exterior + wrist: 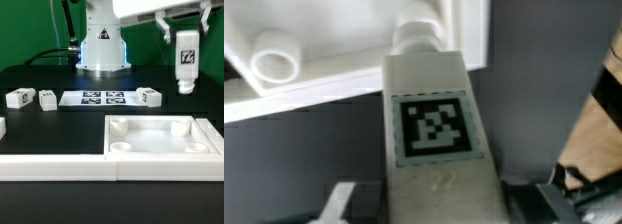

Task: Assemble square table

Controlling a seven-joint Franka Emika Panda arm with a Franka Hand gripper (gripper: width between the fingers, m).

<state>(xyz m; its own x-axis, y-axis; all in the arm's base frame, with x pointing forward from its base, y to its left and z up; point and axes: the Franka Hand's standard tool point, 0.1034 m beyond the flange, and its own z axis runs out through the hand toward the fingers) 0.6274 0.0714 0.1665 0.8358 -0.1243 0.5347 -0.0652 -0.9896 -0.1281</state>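
The white square tabletop [160, 142] lies at the front of the black table with its raised rim up and round sockets in its corners. My gripper [178, 32] is at the top of the exterior view's right, shut on a white tag-marked leg [185, 60] that hangs upright in the air above the table, behind the tabletop. In the wrist view the leg [434, 120] fills the middle between my fingers [340, 200], its tip pointing toward a corner socket [274, 66] of the tabletop. Three more legs [18, 98] [47, 97] [150, 96] lie on the table.
The marker board [101, 98] lies flat at mid table in front of the robot base [102, 50]. A long white rail [50, 165] runs along the front edge, against the tabletop's side.
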